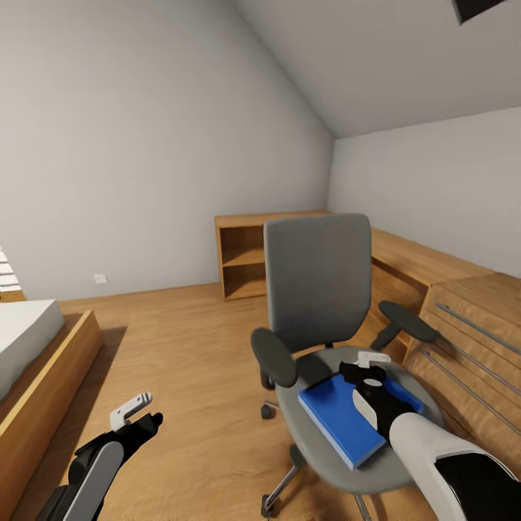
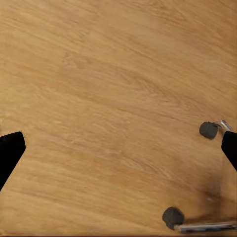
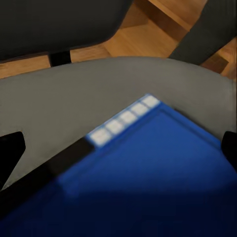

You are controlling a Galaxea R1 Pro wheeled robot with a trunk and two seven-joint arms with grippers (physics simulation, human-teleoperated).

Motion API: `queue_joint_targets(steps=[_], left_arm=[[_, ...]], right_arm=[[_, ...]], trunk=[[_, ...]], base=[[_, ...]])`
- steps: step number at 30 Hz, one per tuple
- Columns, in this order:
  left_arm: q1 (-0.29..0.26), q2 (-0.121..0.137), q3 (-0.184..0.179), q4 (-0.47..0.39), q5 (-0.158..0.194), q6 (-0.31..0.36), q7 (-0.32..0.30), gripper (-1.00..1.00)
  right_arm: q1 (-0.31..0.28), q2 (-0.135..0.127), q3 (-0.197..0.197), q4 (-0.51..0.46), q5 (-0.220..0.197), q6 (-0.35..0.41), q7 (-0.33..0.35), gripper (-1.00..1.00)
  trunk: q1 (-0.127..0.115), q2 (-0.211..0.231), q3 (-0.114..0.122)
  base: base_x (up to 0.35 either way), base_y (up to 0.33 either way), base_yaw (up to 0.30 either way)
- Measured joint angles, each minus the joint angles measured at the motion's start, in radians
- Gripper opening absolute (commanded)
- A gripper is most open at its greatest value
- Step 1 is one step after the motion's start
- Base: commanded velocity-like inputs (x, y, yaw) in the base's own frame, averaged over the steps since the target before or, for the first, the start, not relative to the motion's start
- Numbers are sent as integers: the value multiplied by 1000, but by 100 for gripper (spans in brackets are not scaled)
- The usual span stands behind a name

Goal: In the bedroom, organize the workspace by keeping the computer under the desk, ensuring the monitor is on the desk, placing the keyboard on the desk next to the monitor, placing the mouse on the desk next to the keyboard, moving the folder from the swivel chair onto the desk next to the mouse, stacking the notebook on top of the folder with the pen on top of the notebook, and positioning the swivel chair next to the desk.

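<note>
The head camera looks forward and down from standing height into the room's far corner, with the swivel chair (image 1: 329,340) near, at about five o'clock from picture centre. The right wrist camera hovers very close above the chair seat (image 3: 98,98), facing down onto the blue folder (image 3: 148,182); both views share the seat, folder and chair back. The left wrist camera faces straight down at the wood floor (image 2: 98,98) from low height, catching two chair casters (image 2: 173,216), which the head view sees too.
</note>
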Motion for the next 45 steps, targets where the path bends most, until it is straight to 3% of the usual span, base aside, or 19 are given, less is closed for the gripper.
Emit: queue_joint_targets(steps=[20,45], left_arm=[[0,0,0,0,0,0,0,100],[0,0,0,0,1,0,0,100]], right_arm=[[0,0,-1,-1,2,4,0,100],[0,1,8,3,5,4,1,100]], trunk=[[0,0,0],[-1,0,0]], base=[[-278,0,0],[26,0,0]])
